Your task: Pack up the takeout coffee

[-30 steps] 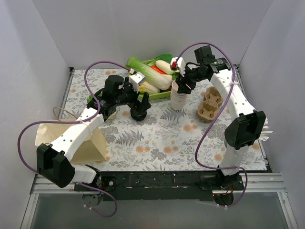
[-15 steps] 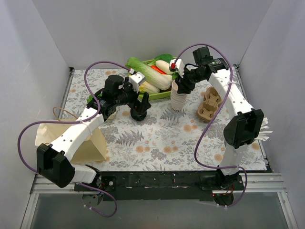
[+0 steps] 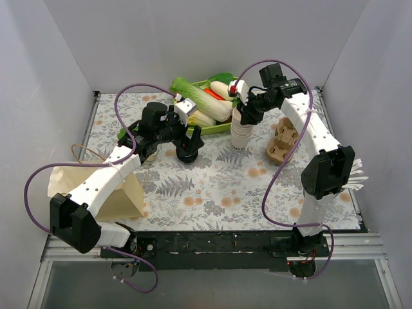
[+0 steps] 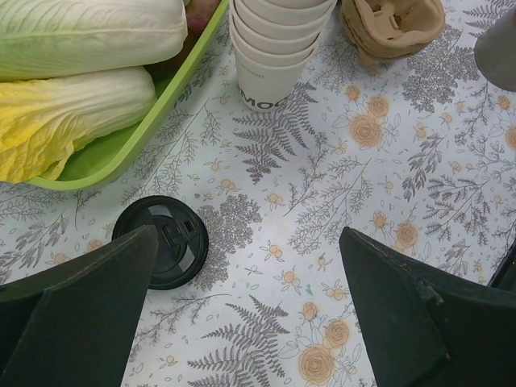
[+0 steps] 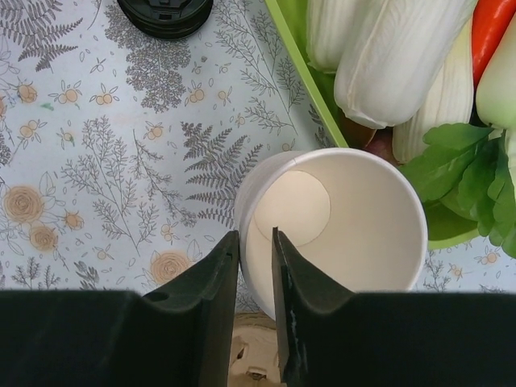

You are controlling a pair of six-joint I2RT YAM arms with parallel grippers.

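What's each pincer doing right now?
Left pincer: open, holding nothing, above the loose black lid.
Right pincer: narrow, astride the rim of the top stacked cup; grip cannot be told.

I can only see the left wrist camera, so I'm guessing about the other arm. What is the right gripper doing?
Observer: The right gripper is at the cup stack, one finger inside the top cup's rim, one outside.
Operator: Is it squeezing?
Observer: Can't tell; a slim gap shows between the fingers.
Operator: Is there a bag for packing?
Observer: Yes, a brown paper bag at the near left, partly under the left arm.
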